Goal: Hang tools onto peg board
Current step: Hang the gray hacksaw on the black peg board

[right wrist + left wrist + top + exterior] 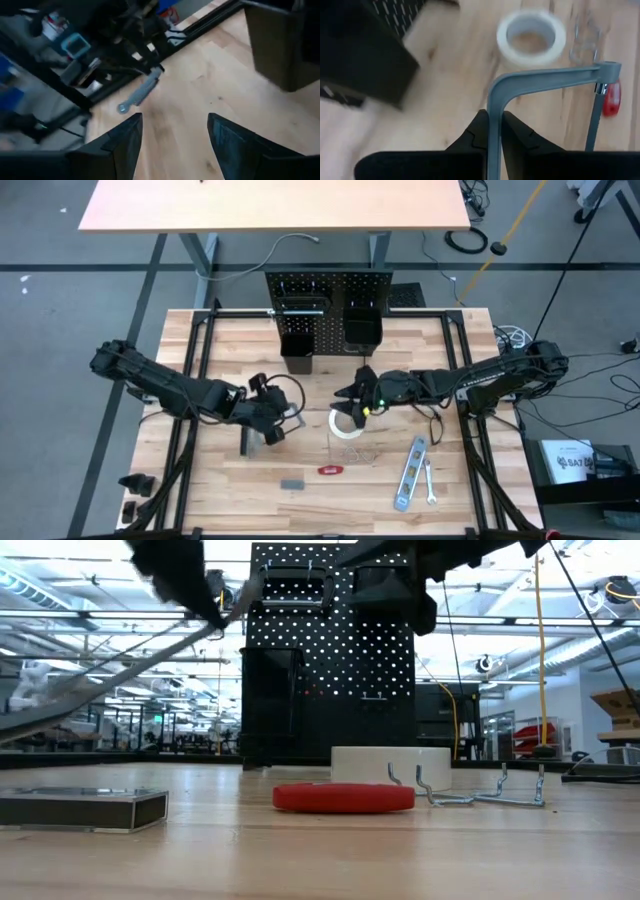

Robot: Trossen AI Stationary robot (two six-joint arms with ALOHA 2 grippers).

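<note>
So my left end effector [491, 131] is pinching the grey hacksaw [540, 82] by its frame, right one [172, 132] spread over the tape [347, 423]; I'd lift it level toward the board [325, 298] at 12 o'clock, hooking the frame slowly.

A robotics lab: open hall with ceiling trusses [90, 620], cables [600, 395] on grey floor.

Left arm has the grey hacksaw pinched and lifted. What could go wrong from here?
The left gripper pinches only the thin frame of the grey hacksaw, so its long end could swing or twist free. The right gripper, jaws open, hovers over the white tape roll near the hacksaw's likely path to the peg board; the arms could collide.
</note>
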